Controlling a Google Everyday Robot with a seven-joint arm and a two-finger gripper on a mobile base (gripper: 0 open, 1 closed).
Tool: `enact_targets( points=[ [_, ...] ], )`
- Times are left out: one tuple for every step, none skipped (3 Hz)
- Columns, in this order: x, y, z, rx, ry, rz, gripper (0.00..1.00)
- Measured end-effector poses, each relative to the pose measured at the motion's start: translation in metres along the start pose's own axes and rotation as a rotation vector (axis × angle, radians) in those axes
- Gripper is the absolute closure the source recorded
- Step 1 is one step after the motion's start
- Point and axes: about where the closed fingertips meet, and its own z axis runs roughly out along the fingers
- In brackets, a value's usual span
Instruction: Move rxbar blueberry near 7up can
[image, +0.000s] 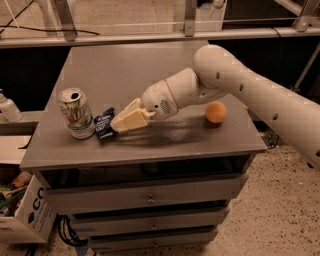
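The rxbar blueberry, a small dark-blue wrapper with pale lettering, stands tilted on its edge on the grey cabinet top, right beside the 7up can. The can is upright at the front left, with a silver top and white and green sides. My gripper reaches in from the right on the white arm, and its cream fingers open at the bar's right end. The bar almost touches the can's right side.
An orange ball lies on the cabinet top to the right, in front of my arm. A white bottle stands off the left edge. A cardboard box sits on the floor at lower left. Drawers face front below the top.
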Motion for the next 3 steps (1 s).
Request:
enact_targets(
  points=[
    [0.0007,-0.001,-0.0002,0.004,0.005,0.0,0.13],
    [0.0003,-0.0024,-0.0012,0.013,0.007,-0.004,0.0],
    [-0.0025,-0.0067,-0.0072,0.041,0.003,-0.018,0.0]
  ],
)
